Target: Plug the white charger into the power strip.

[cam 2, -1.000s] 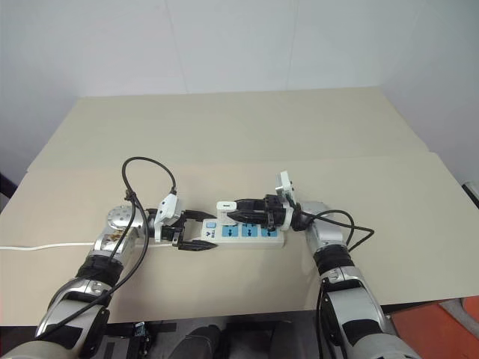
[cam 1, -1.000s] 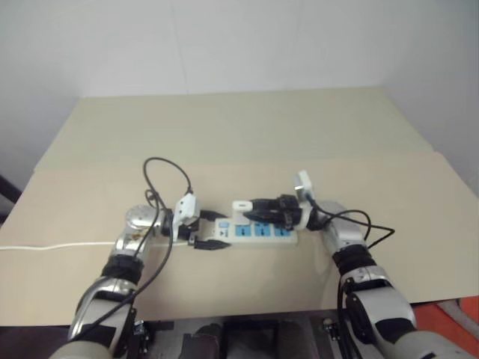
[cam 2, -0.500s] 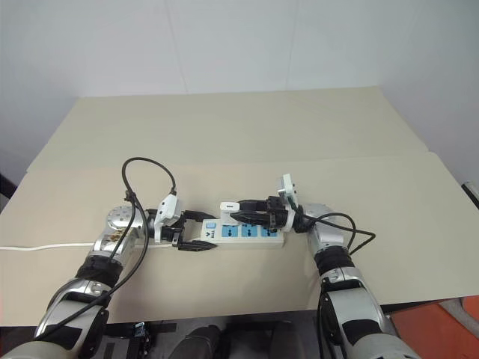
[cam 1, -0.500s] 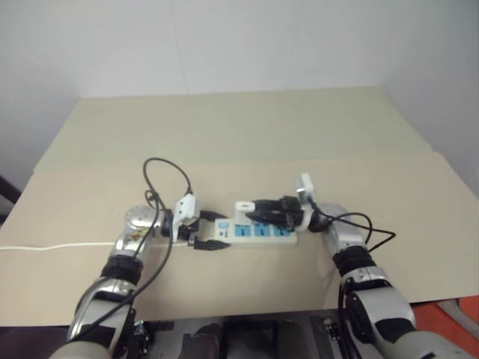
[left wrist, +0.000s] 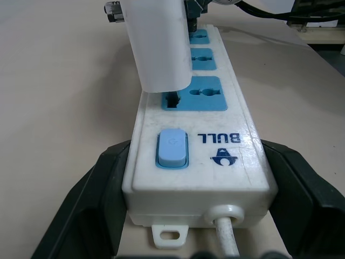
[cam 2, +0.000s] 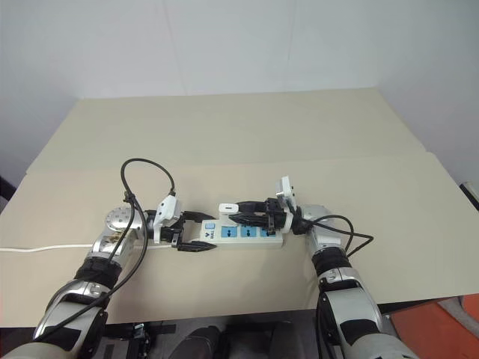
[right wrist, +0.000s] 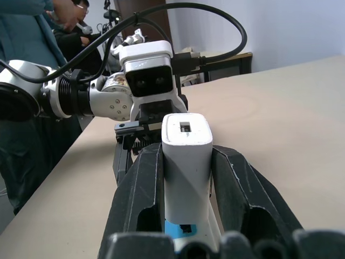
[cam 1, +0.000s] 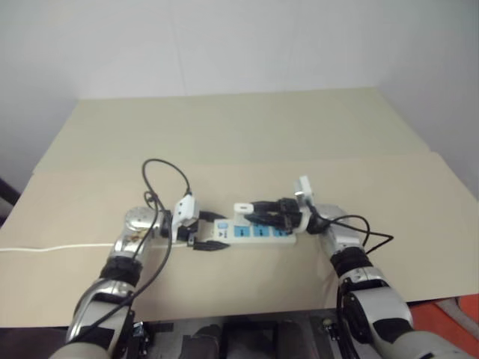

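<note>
On the left, a thin white cord (cam 1: 45,247) runs across the beige desk (cam 1: 247,134) to the switch end of the power strip (cam 1: 262,231), which lies flat near the desk's front edge. The left end effector (cam 1: 212,230) has its two black fingers clamped on that switch end, one on each long side, bracing it. A person in dark clothing stands beyond the desk in the right wrist view.

To the right, the white charger (left wrist: 159,46) stands upright over the first blue socket beside the switch, its base at the slots. Whether it is fully seated cannot be told. The right end effector (right wrist: 186,162) is clamped on the charger's sides, reaching in from the right over the other two sockets.

The likely risks are these. If the prongs miss the slots, pushing could tilt the charger or let it slip between the fingers. A skewed push could also slide or twist the strip out of the left grip.
</note>
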`<state>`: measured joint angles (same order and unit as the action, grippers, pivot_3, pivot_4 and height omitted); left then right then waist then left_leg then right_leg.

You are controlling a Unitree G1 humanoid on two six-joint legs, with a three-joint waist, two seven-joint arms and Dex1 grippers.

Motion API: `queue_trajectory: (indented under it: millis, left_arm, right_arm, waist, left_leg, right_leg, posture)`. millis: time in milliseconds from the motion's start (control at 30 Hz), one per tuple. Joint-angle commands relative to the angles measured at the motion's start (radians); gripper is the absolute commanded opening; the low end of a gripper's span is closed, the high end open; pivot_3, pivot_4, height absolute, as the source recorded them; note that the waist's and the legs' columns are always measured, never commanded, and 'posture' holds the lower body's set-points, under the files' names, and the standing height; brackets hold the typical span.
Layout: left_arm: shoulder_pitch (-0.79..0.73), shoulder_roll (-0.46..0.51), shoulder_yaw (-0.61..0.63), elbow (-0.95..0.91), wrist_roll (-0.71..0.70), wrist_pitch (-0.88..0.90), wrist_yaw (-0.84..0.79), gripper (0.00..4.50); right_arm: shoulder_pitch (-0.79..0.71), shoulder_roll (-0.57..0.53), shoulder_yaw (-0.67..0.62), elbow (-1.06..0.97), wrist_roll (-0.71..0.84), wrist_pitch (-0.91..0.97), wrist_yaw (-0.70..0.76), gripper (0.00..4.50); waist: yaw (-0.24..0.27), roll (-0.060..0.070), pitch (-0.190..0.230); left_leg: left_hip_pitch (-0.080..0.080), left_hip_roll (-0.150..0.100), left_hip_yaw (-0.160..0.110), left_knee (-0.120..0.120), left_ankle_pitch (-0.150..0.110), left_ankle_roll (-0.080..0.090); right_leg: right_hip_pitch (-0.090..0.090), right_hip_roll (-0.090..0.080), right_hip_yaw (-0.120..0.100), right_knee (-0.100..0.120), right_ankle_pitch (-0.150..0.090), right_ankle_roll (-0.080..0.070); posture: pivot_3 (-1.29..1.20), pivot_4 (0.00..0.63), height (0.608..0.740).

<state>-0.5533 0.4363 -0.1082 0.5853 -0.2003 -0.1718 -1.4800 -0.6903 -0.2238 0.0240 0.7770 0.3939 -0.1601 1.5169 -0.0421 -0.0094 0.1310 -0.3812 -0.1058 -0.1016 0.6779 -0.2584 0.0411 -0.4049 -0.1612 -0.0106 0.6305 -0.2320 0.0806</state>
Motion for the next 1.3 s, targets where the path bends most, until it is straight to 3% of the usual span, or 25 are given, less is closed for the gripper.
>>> queue_trajectory:
  millis: [33, 300, 1300]
  left_arm:
    - [0.001, 0.012, -0.005, -0.031, -0.01, -0.004, -0.005, 3.26]
    - [0.0, 0.011, -0.007, -0.037, -0.011, 0.001, -0.004, 3.26]
    - [0.005, 0.009, -0.014, -0.047, -0.018, 0.001, 0.006, 3.26]
  right_arm:
    - [0.004, -0.012, -0.01, 0.019, -0.012, -0.038, 0.035, 1.1]
    - [-0.051, -0.027, -0.003, 0.099, -0.035, -0.103, 0.091, 1.1]
    - [-0.149, -0.017, 0.039, 0.211, -0.147, -0.221, 0.053, 1.1]
  waist:
    - [0.0, 0.0, 0.0]
    - [0.0, 0.0, 0.0]
    - [-0.003, 0.0, 0.0]
  left_leg:
    - [0.0, 0.0, 0.0, 0.0, 0.0, 0.0]
    - [0.0, 0.0, 0.0, 0.0, 0.0, 0.0]
    - [0.0, 0.0, 0.0, -0.001, 0.0, -0.001]
  right_leg:
    - [0.0, 0.0, 0.0, 0.0, 0.0, 0.0]
    - [0.0, 0.0, 0.0, 0.0, 0.0, 0.0]
    - [0.0, 0.001, 0.001, 0.0, 0.0, 0.0]
  posture:
    - [0.0, 0.15, 0.74]
    - [0.0, 0.15, 0.74]
    - [0.0, 0.15, 0.74]
